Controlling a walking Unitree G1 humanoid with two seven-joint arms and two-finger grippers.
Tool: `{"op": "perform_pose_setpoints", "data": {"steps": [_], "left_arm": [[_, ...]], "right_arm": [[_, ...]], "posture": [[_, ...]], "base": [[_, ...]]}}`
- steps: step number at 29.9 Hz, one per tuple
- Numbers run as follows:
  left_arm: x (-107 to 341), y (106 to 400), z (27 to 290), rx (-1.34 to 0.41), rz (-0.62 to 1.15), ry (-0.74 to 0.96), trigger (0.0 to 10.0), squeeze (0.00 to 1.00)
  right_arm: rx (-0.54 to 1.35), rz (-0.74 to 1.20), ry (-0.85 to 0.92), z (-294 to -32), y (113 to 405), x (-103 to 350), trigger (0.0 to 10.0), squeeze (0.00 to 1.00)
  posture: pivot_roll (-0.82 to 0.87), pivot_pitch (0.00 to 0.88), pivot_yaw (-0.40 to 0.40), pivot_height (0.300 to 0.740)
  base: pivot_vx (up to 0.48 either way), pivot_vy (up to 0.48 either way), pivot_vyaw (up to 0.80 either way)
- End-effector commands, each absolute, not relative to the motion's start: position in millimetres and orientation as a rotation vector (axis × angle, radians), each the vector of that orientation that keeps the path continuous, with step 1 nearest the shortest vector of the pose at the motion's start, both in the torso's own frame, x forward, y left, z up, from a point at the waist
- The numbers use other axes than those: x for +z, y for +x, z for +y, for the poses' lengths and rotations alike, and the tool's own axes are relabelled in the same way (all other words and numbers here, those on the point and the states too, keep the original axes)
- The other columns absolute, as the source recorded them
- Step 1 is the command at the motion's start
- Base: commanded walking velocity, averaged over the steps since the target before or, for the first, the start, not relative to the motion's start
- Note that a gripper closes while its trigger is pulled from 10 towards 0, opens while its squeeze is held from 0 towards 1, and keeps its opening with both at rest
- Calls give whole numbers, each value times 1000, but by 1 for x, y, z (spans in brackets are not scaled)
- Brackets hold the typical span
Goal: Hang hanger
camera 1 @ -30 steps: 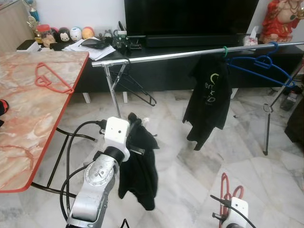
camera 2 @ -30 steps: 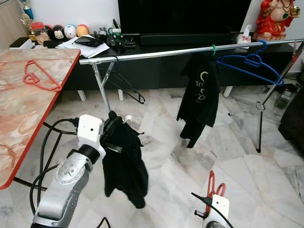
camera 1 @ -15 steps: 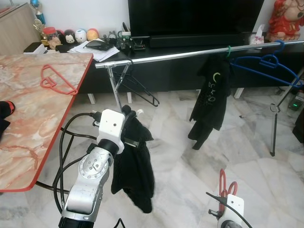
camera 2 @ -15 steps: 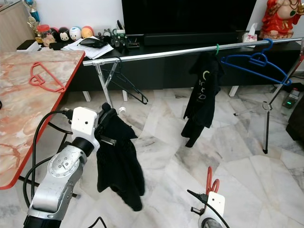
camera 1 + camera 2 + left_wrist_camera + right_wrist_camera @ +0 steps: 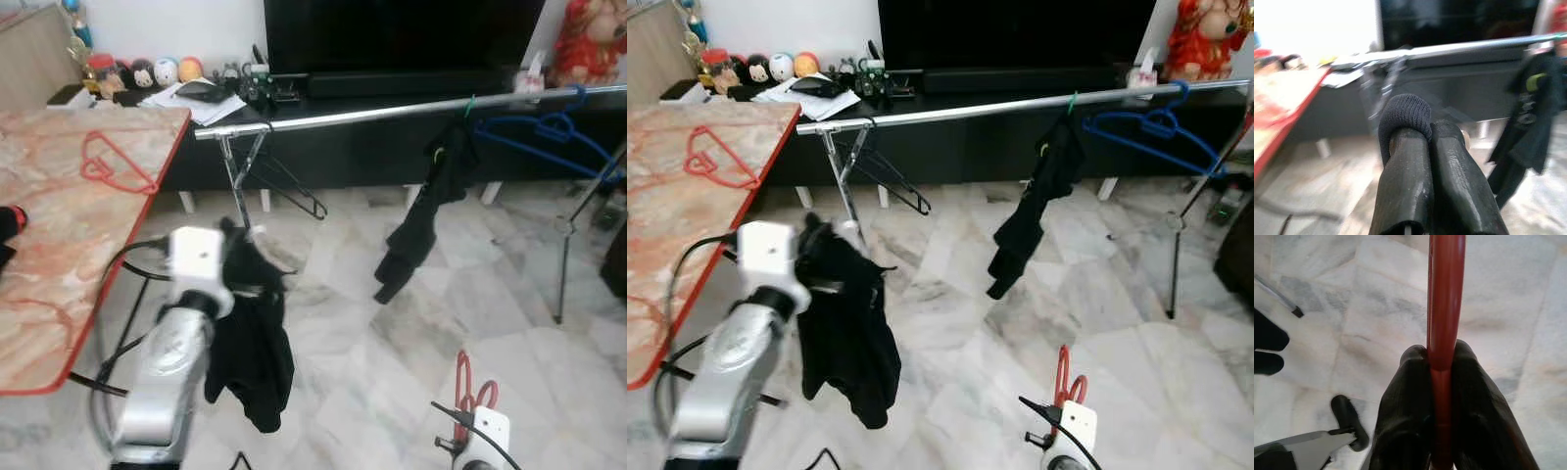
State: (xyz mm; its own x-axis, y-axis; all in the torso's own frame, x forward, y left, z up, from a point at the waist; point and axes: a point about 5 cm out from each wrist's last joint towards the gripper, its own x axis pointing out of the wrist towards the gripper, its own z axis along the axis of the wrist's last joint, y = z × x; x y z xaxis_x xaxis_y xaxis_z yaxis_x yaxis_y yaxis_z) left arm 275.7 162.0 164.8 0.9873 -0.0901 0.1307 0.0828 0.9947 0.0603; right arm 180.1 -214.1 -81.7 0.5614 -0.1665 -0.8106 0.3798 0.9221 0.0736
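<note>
The left end effector (image 5: 243, 266), clamped on a black garment (image 5: 250, 357), sits nearer the rail (image 5: 392, 110), which runs at 1 o'clock, long axis 9-to-3.

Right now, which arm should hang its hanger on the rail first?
Probably the left. The left gripper is raised with the black shirt nearer the rail; the right gripper holds the red hanger lower, at about table-top height.

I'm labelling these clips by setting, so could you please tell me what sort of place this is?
Most likely a home living room: a large television stands on a low black cabinet, the floor is marble tile, and a metal clothes rail with hangers stands beside a marble-patterned table.
</note>
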Motion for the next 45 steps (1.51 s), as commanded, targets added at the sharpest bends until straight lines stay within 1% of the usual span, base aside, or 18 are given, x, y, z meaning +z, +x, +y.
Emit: {"op": "perform_pose_setpoints", "data": {"steps": [1,2,5,8,9,12,15,18,19,20,23,26,30,35,45], "left_arm": [[173,271,172,-51,-167,55,10000,0],[171,266,177,-31,-158,60,10000,0],[166,259,175,4,-133,27,10000,0],[164,257,161,-12,-123,-19,10000,0],[164,257,161,-12,-123,-19,10000,0],[167,255,148,-31,-125,-36,10000,0],[165,254,141,-39,-115,-45,10000,0],[168,258,133,-104,-109,-30,10000,0],[168,260,133,-109,-109,-16,10000,0],[166,262,139,-100,-108,3,10000,0],[167,264,146,-82,-106,0,10000,0],[169,265,145,-94,-112,6,10000,0],[169,277,136,-119,-117,-16,10000,0],[169,279,122,-156,-124,-39,10000,0],[170,288,115,-180,-137,-50,10000,0]], "right_arm": [[-299,937,257,-208,178,-84,10000,0],[-296,937,249,-209,178,-84,10000,0],[-248,930,224,-207,179,-83,10000,0],[-144,942,123,-206,178,-84,10000,0],[-144,942,123,-206,178,-84,10000,0],[-106,944,72,-211,178,-82,10000,0],[-131,940,61,-220,182,-79,10000,0],[-213,896,105,-232,191,-72,10000,0],[-229,890,111,-234,192,-71,10000,0],[-250,888,107,-236,193,-70,10000,0],[-276,881,112,-240,195,-68,10000,0],[-298,875,142,-243,193,-68,10000,0],[-345,872,175,-251,192,-67,10000,0],[-354,864,187,-255,194,-64,10000,0],[-348,849,179,-261,199,-60,10000,0]], "posture": [[205,0,-2,740],[214,0,-31,740],[205,0,-37,740],[228,0,-53,740],[228,0,-53,740],[240,0,-61,740],[208,0,-47,740],[190,0,-42,740],[186,0,-38,740],[177,0,-29,740],[143,0,-18,740],[131,0,-16,740],[92,0,-18,740],[77,0,-19,740],[39,0,-4,740]], "base": [[0,0,0],[0,0,0],[0,0,0],[0,0,0],[0,0,0],[0,0,0],[0,0,0],[0,0,0],[0,0,0],[0,0,0],[0,0,0],[0,0,0],[0,0,0],[-49,0,0],[-250,0,0]]}}
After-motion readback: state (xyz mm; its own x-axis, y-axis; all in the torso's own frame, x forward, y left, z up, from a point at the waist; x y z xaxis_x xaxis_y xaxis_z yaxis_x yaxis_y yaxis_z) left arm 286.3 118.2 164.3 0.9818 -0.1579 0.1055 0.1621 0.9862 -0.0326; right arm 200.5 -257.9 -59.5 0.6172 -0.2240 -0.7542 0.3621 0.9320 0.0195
